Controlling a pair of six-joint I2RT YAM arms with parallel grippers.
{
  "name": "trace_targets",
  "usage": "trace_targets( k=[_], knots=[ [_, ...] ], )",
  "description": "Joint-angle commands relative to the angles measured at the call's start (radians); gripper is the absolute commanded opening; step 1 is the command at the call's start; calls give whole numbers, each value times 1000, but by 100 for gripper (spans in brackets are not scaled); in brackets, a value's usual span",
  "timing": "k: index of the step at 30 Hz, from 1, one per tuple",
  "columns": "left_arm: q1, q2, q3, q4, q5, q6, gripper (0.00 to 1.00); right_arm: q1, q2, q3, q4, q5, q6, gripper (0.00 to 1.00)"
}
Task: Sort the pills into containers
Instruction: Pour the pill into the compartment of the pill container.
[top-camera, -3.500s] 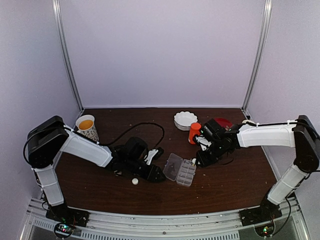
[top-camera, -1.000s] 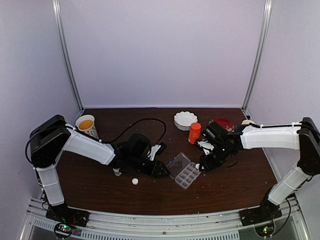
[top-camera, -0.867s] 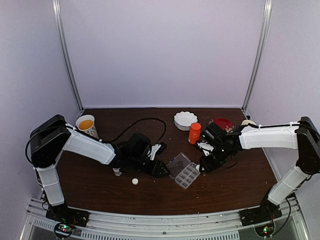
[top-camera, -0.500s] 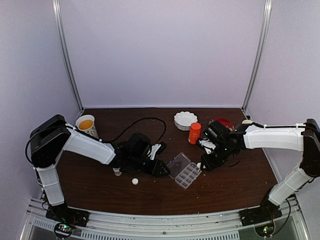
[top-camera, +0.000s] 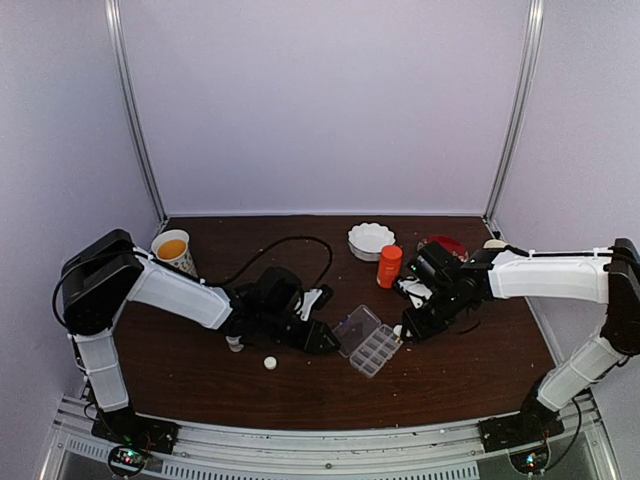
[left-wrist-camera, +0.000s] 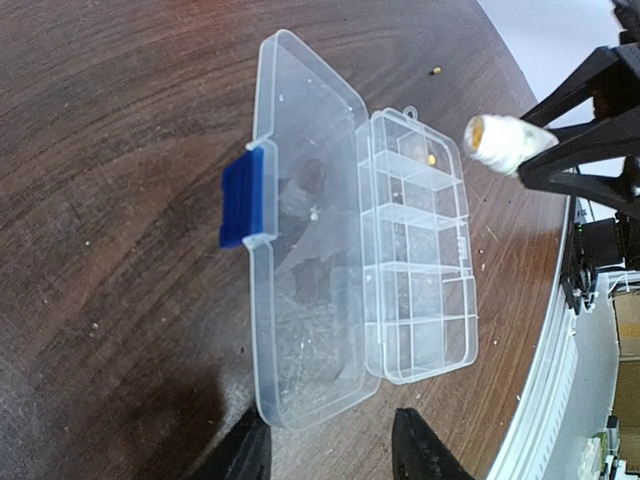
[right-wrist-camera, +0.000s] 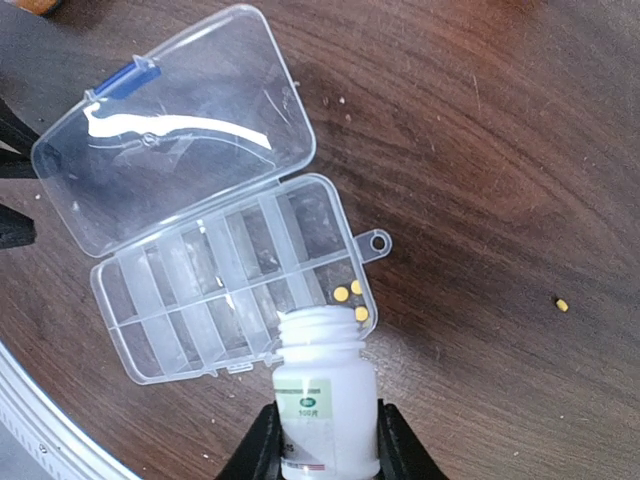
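Pill box lies open on the table, lid flat beside the cells. Three pills sit in the end cell by the tab; one stray pill lies on the wood, well apart. Right gripper clamps a white bottle, its open mouth just beside that cell. Left gripper fingers stand apart at the lid's end, holding nothing.

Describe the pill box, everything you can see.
The pill box is clear plastic, lying open on the dark wood table. Its hinged lid lies flat beside the tray, blue latch on its outer edge. The tray is split into small cells, with a holed tab at one end. Three yellowish pills sit in the end cell by it. The left gripper straddles the lid's end; contact unclear.
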Motion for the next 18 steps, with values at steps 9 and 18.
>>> trace_targets(
  k=[9,18],
  knots=[
    [4,18,22,20,-4,-6,44,7,53,-17,-3,17,-4,0],
    [4,18,22,20,-3,-6,44,7,-41,34,-32,35,-3,0]
  ],
)
